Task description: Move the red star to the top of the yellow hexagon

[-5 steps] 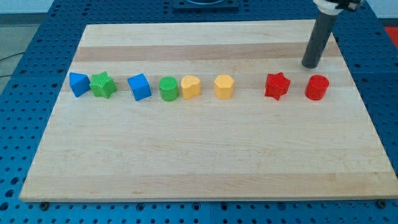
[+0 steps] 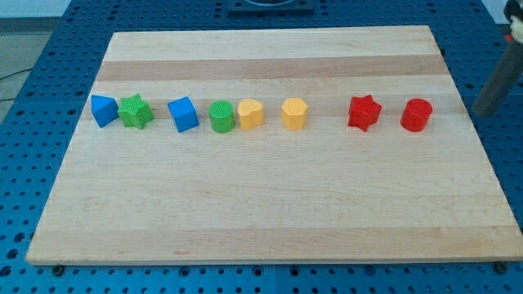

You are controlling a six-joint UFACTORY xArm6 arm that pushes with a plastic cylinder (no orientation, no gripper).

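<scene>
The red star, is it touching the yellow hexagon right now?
No, the red star sits apart from the yellow hexagon, with bare wood between them in the row.

My tip (image 2: 485, 112) is blurry, off the tabletop's (image 2: 270, 212) right edge, right of the red round block (image 2: 416, 115) and red star (image 2: 364, 112).

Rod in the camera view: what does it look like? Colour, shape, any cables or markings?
Only a blurred stretch of my rod shows at the view's right edge: a dark grey, straight, plain cylinder. My tip sits off the board, right of the red cylinder. No cables or markings visible; the upper mount is cut off.
</scene>
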